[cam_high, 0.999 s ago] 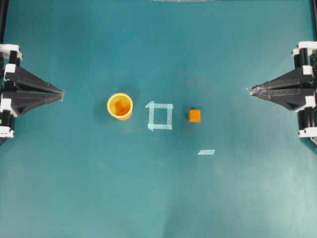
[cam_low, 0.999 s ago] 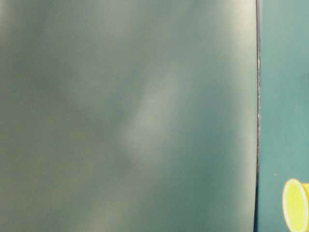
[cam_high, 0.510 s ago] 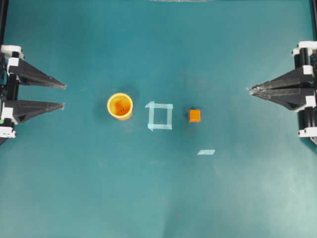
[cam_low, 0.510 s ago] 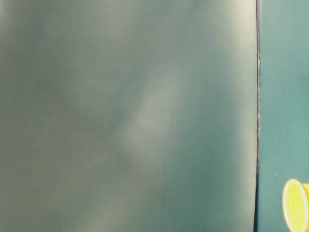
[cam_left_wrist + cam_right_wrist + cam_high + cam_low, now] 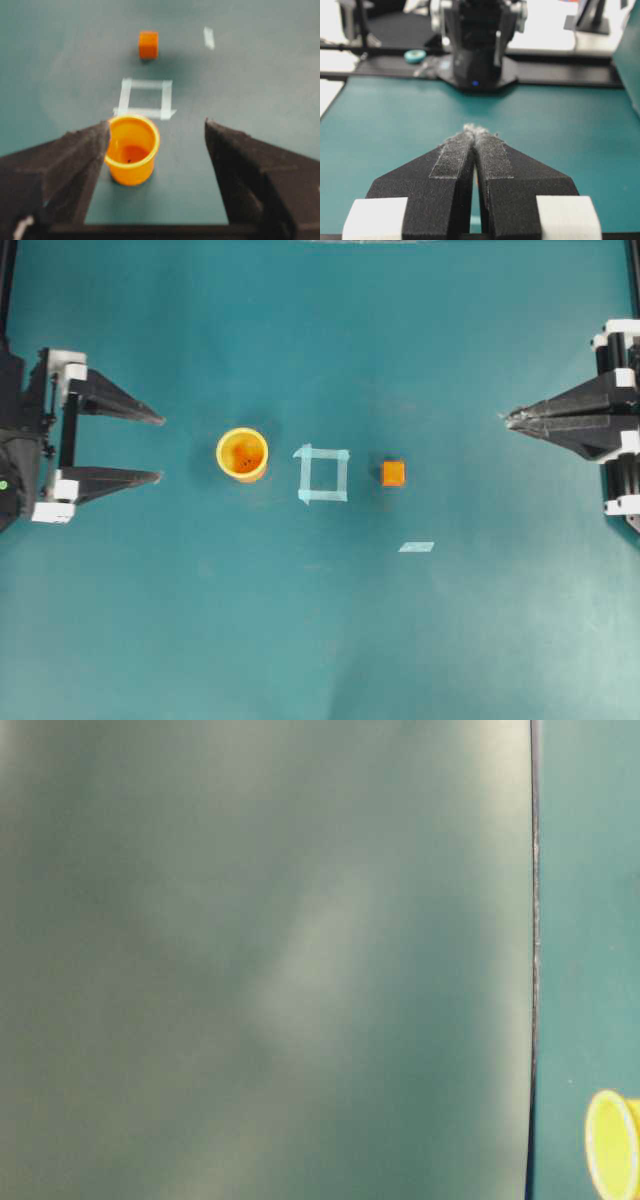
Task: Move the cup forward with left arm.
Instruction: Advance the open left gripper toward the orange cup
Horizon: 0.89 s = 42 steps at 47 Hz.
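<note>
1. The step in hand looks like the approach: the left gripper [image 5: 160, 449] points at the cup [image 5: 242, 454] with its jaws spread wide, holding nothing, its tips short of the cup and clear of it in the overhead view.

2. The cup stands upright on the teal table [image 5: 320, 640], left of a square outlined in pale tape [image 5: 323, 473]. Beyond that square sits a small orange cube [image 5: 393, 473], and a loose strip of tape [image 5: 416, 547] lies near the cube.

3. From the left wrist camera, the cup [image 5: 132, 149] sits close to one finger [image 5: 75, 155] and well off the other, so it is not centred in the gap. Whether it touches that finger is unclear, since the finger overlaps it there.

4. In my judgement, the next move calls for shifting sideways to centre the cup, advancing until the fingers flank its wall, then closing gently; a light plastic cup could tip or skid if one finger arrives first.

5. The right gripper [image 5: 476, 131] rests at the far side with its jaws pressed together, empty and well apart from everything.

6. The table-level view is mostly a blurred grey-green surface; only the cup's yellow rim [image 5: 612, 1142] shows at its lower right.

7. No brand, label or legible writing appears anywhere.
</note>
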Tool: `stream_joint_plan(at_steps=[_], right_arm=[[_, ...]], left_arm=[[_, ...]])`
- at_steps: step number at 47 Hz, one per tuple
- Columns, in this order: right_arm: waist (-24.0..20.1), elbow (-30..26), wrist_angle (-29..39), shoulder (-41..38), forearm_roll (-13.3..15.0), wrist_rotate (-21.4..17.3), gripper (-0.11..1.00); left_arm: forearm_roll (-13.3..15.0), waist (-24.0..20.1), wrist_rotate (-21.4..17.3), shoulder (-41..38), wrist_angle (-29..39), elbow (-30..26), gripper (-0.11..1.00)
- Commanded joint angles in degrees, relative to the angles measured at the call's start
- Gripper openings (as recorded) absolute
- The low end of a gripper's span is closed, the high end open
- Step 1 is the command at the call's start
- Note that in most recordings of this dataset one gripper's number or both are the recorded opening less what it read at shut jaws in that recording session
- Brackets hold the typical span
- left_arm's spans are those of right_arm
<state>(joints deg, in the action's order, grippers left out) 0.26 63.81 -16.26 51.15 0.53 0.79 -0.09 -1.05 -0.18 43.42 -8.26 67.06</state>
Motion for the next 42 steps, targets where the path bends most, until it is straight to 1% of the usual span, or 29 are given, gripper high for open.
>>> stream_joint_plan(at_steps=[1,7,16,26,36,42], right_arm=[[0.09,-1.93,-0.26,-0.09,0.09,0.0,0.0],[0.09,-2.02,-0.26,-0.09,0.09,-0.18,0.0],[0.09,-2.29,-0.26,-0.09,0.09,-0.26,0.0],[0.09,-2.37,-0.09,0.0,0.09,-0.26,0.0],[0.09,-2.46,-0.09,0.26,0.09,-0.35,0.0],[0.09,-2.55,0.26,0.62,0.09,-0.35,0.0]], left_arm=[[-0.09,-1.14,-0.09,-2.2,-0.44,-1.05,0.76],[-0.26,-2.02,-1.32,-5.01,-0.44,-0.97,0.79],[-0.18,-2.29,-2.9,-9.05,-1.67,-0.35,0.79],[-0.26,-2.29,-2.9,-15.03,-7.12,1.14,0.79],[-0.18,-2.29,-2.9,-22.15,-10.63,1.23,0.79],[-0.18,-2.46,-2.9,-26.19,-11.6,0.53,0.79]])
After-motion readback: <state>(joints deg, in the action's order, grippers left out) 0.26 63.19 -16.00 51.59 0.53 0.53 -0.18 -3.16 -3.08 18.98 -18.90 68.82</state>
